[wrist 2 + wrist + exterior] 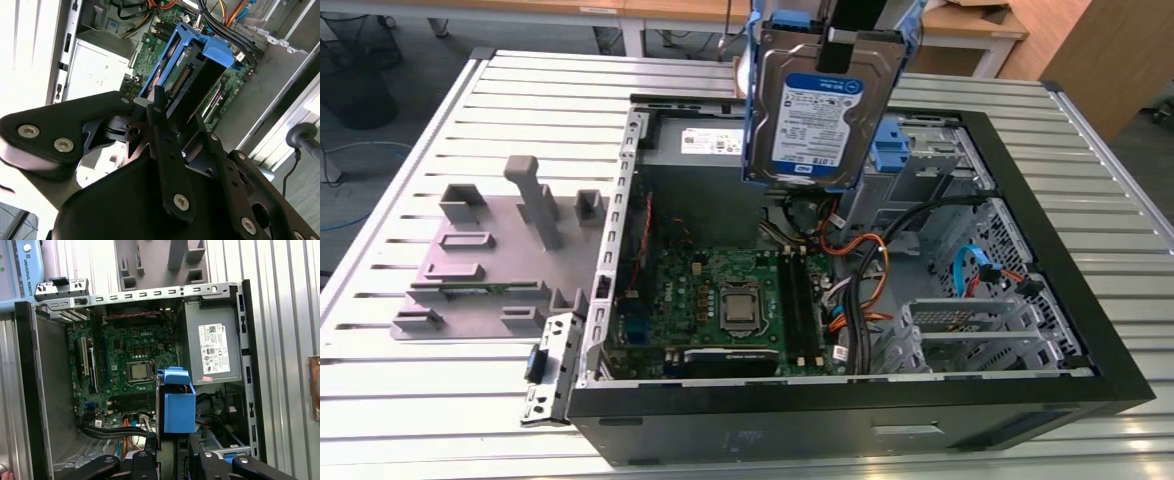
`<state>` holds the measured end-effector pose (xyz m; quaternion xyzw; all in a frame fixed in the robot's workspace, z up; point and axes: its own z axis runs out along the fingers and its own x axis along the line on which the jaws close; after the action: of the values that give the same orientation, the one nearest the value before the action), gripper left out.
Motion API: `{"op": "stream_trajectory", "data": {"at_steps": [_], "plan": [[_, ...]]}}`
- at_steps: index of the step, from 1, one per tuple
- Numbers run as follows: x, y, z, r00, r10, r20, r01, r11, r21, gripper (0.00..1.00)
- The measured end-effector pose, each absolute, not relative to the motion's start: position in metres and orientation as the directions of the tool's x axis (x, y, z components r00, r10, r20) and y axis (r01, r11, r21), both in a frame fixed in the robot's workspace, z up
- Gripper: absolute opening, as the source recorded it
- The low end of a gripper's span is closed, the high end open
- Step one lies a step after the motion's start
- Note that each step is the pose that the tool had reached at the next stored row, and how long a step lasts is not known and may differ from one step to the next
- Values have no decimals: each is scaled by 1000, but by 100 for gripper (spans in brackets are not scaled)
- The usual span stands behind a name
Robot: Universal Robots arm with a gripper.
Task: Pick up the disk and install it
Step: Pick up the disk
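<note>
You have the gripper (pixel 843 45) clenched on the disk (pixel 817 110), pinching the top edge of its blue caddy so the drive hangs upright, label toward the exterior camera. In the exterior view it sits at 12 o'clock, raised over the far end of the open computer case (pixel 854 420). The motherboard (pixel 720 300) lies toward 6 o'clock from it. 1 blue bracket (pixel 894 150) shows inside the case at the disk's 3 o'clock. The grey fixture plate (pixel 480 260) rests on the slatted table (pixel 427 400) at the case's 9 o'clock. In both wrist views the disk (pixel 200 75) (pixel 179 407) hangs over the motherboard.
</note>
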<state>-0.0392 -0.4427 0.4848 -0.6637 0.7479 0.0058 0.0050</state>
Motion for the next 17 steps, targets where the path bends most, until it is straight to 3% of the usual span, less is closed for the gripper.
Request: {"op": "stream_trajectory", "data": {"at_steps": [17], "plan": [[-39,-465,484,-146,-989,-15,-989,146,2,35]]}}
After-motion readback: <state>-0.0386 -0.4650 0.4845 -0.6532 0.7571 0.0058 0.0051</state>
